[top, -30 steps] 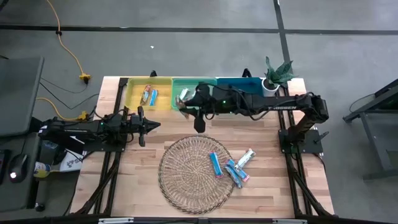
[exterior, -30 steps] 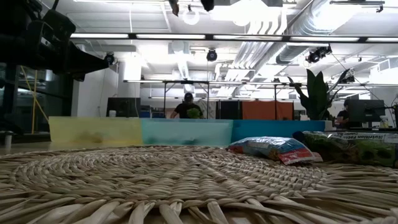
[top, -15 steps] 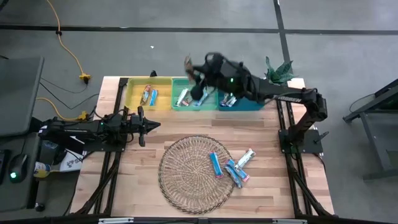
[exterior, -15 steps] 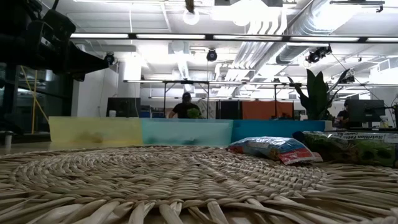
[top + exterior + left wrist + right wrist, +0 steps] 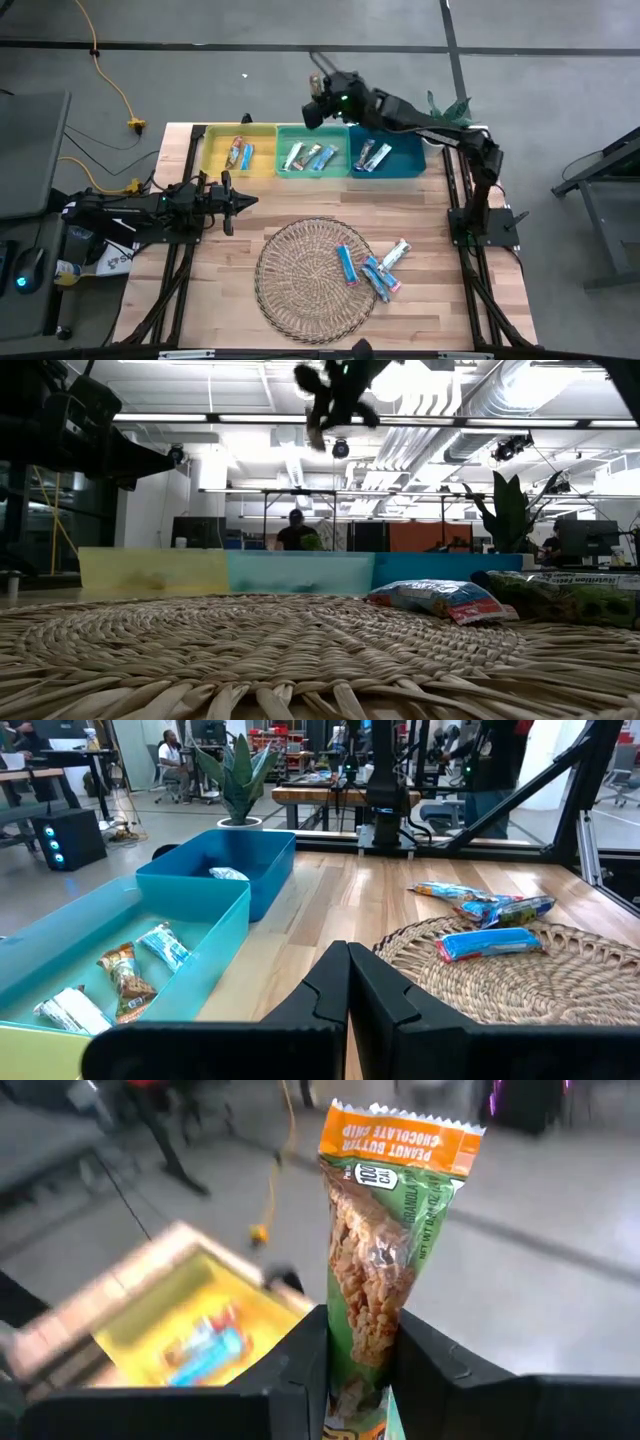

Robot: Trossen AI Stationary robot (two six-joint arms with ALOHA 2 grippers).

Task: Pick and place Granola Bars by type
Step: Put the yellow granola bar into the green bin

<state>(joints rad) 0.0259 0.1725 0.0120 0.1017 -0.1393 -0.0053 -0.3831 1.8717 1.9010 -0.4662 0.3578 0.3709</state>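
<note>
high view: the right pincer [image 5: 316, 100] is raised beyond the far edge of the surface [image 5: 230, 260], behind the green bin [image 5: 311, 157], gripping an orange-and-green granola bar [image 5: 385, 1260] upright. the left pincer [image 5: 240, 202] is closed and empty near the yellow bin [image 5: 238, 154]. four bars [image 5: 372, 268] lie on and beside the woven mat [image 5: 300, 280].

Both arms are dark, near-black, built of slim tubular links joined by chunky rounded joints. The right arm [image 5: 430, 118] shows a small green light near its wrist, and the left arm [image 5: 150, 210] shows one too. The left gripper's fingers [image 5: 375, 995] are matte black, angular wedges with flat inner faces.
</note>
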